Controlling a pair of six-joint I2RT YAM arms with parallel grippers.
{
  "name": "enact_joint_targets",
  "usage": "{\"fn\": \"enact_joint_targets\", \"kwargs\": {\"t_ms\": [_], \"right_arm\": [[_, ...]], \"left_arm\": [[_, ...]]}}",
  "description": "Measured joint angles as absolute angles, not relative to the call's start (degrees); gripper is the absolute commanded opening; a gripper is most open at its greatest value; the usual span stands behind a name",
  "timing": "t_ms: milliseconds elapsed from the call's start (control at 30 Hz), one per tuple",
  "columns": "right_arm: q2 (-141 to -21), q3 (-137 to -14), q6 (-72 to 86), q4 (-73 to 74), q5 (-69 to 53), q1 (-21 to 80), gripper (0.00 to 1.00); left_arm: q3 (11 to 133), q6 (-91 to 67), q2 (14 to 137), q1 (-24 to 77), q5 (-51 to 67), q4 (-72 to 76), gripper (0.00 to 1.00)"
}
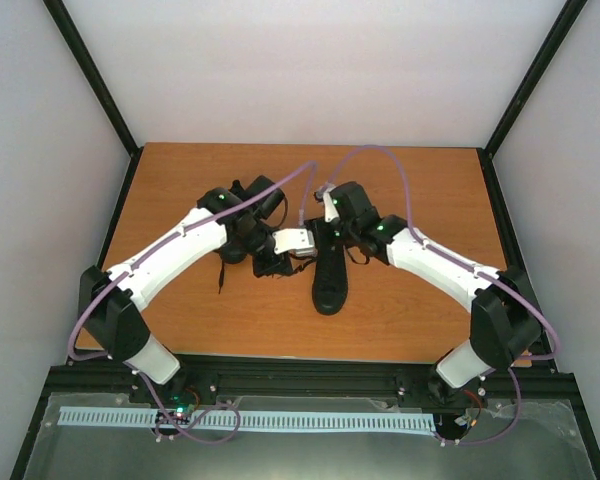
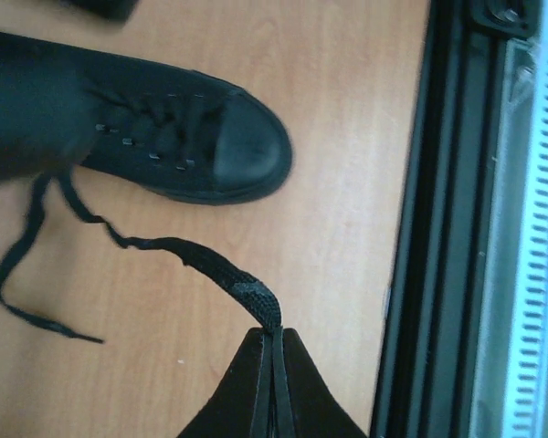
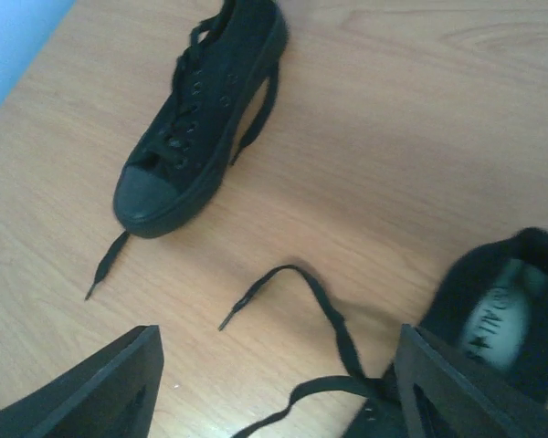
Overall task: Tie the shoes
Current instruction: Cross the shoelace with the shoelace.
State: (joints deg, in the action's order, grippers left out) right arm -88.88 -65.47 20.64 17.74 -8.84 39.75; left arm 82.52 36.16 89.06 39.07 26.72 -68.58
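We have the left claw (image 2: 272, 336) clenched on the thin black lace (image 2: 210, 260) of one black canvas sneaker (image 2: 173, 128) lying on the wooden desk (image 2: 347, 137), the right claw (image 3: 279, 342) released nearby, and we judge the limp, light lace best pinched near its free tip.

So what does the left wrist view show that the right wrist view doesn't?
Left wrist only: the left gripper shut on a lace, and the black rail at the table's edge. Right wrist only: the right gripper open and gripping nothing, and a second sneaker seen into its heel opening. Both: a black sneaker with its toe cap visible on the wooden table; whether it is the same shoe is unclear.
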Motion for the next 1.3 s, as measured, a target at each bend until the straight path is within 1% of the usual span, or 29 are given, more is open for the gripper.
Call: {"fn": "enact_joint_targets", "kwargs": {"t_ms": [67, 233, 400, 567, 733, 867, 967, 1100, 1300], "right_arm": [[-88.3, -66.3, 17.3, 19.5, -8.8, 37.9, 0.62], [-88.6, -67.4, 12.2, 21.1, -9.3, 33.3, 0.61], [-88.5, -64.2, 9.3, 17.2, -18.9, 29.5, 0.6], [-88.4, -60.2, 6.7, 10.4, -30.9, 28.2, 0.53], [-89.9, -59.6, 3.4, 4.7, -37.5, 28.3, 0.53], [-92.7, -59.6, 1.6, 0.5, -40.0, 28.3, 0.51], [-94.5, -59.6, 1.1, -1.9, -40.3, 28.6, 0.45], [-96.5, -59.6, 1.1, -4.1, -40.3, 28.7, 0.31], [-96.8, -59.4, 2.0, -7.4, -39.4, 28.9, 0.29]], "left_arm": [[83.6, 35.2, 90.0, 37.7, 26.2, -67.5, 0.01], [88.1, 33.3, 93.9, 33.4, 25.3, -64.2, 0.01], [94.1, 32.1, 100.2, 31.3, 25.1, -61.8, 0.01], [96.6, 30.1, 104.4, 28.9, 27.8, -61.2, 0.01], [96.7, 29.3, 104.5, 27.5, 30.2, -61.2, 0.01], [96.7, 29.2, 103.9, 27.5, 31.2, -61.3, 0.01], [96.7, 29.2, 103.7, 27.5, 32.1, -61.3, 0.01], [96.7, 29.2, 103.6, 27.5, 33.3, -61.5, 0.01], [96.7, 29.8, 103.6, 27.5, 35.5, -62.8, 0.01]]}}
